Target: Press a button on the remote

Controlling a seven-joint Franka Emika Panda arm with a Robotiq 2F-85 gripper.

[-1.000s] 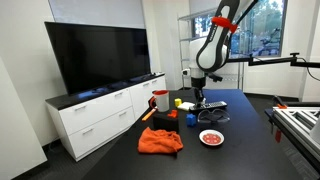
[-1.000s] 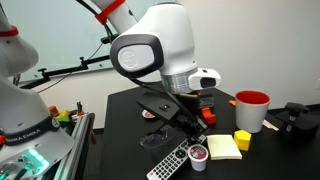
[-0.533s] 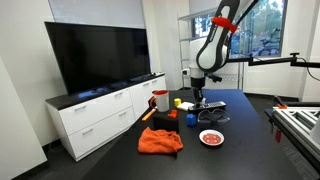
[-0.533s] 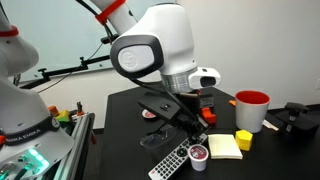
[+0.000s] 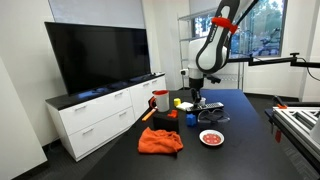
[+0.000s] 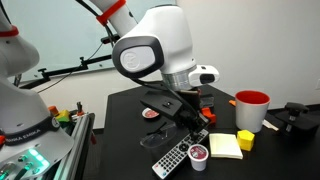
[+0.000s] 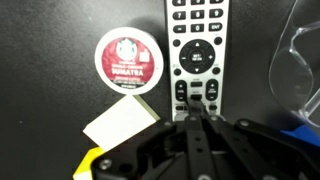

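The remote [image 7: 198,50] is a flat silver slab with black keys, lying on the black table at the top centre of the wrist view. It also shows near the table's front edge in an exterior view [image 6: 172,158]. My gripper [image 7: 196,106] is shut and empty. Its joined fingertips point down at the keys just below the remote's round pad. Whether they touch a key I cannot tell. In the exterior views the gripper [image 6: 188,120] [image 5: 197,103] hangs low over the table.
A red-lidded pod [image 7: 127,56] and yellow sticky notes [image 7: 118,122] lie next to the remote. A pair of clear safety glasses [image 7: 300,60] lies on its other side. A white cup with a red inside [image 6: 251,108], a yellow block [image 6: 243,139], a white plate with a red centre [image 5: 211,137] and an orange cloth [image 5: 160,140] share the table.
My gripper has moved slightly sideways. The remote has shifted slightly.
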